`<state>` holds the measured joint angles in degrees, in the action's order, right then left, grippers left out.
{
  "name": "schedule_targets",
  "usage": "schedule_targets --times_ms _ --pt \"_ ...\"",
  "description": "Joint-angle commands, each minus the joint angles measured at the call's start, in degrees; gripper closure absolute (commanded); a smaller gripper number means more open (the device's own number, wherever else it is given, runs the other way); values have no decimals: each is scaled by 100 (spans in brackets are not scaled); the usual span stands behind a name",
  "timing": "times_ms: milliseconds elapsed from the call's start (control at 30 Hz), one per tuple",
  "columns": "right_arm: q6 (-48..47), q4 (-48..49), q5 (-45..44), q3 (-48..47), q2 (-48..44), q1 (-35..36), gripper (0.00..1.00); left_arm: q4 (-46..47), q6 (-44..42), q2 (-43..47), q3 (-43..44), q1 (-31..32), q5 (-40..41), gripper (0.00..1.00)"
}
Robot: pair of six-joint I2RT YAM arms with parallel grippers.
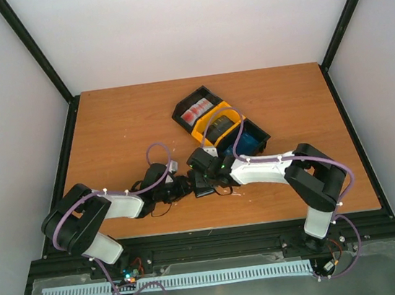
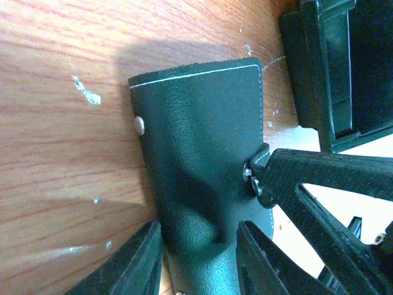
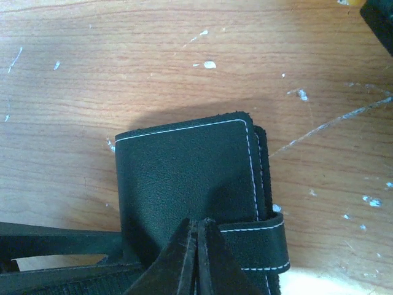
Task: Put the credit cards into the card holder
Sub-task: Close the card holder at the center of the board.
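**Both grippers on the closed card holder**

Top view: the card holder (image 1: 204, 187) lies on the wooden table (image 1: 108, 130) just below the centre of the frame, with the left gripper (image 1: 189, 186) at its left side and the right gripper (image 1: 203, 174) at its upper edge. Above it sit the joined bins (image 1: 218, 124). A red-and-white card (image 1: 197, 111) lies in the upper-left black one, and bright blue cards (image 1: 253, 140) in the lower-right one – too small to count.

Left wrist view: the card holder (image 2: 196, 135) fills the middle, folded shut, with a snap stud (image 2: 140, 125) on its left edge. The left gripper (image 2: 198, 233) at the bottom straddles its lower end, the fingers (image 2: 132, 267) squeezing the leather, which dents between them. A right-gripper finger reaches in from the right and touches the clasp tab (image 2: 261, 157).

Right wrist view: the right gripper (image 3: 196, 224) at bottom centre has its fingers pressed together, their tips on the card holder (image 3: 178, 172) where the clasp tab (image 3: 264, 243) crosses – whether they pinch the tab cannot be told.
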<state>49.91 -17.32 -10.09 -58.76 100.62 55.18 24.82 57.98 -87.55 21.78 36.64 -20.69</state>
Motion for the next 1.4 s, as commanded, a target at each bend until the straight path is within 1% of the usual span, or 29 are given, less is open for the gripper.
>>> schedule_targets --times_ms 0,400,567,767,1133,1367 --pt "128 121 -216 48 -124 53 97 -874 1 -327 -236 1 262 64" --pt "176 75 -468 0 -53 107 97 -865 23 -329 -253 -4 260 64" --pt "124 27 -410 -63 55 118 97 -869 28 -324 -246 1 258 64" --pt "23 137 -91 -117 224 123 97 -878 23 -318 -251 1 262 64" --pt "6 42 -38 -219 305 125 97 -875 18 -308 -262 0 268 64" --pt "-90 -5 -171 -333 91 125 90 -900 -12 -291 -241 0 268 64"
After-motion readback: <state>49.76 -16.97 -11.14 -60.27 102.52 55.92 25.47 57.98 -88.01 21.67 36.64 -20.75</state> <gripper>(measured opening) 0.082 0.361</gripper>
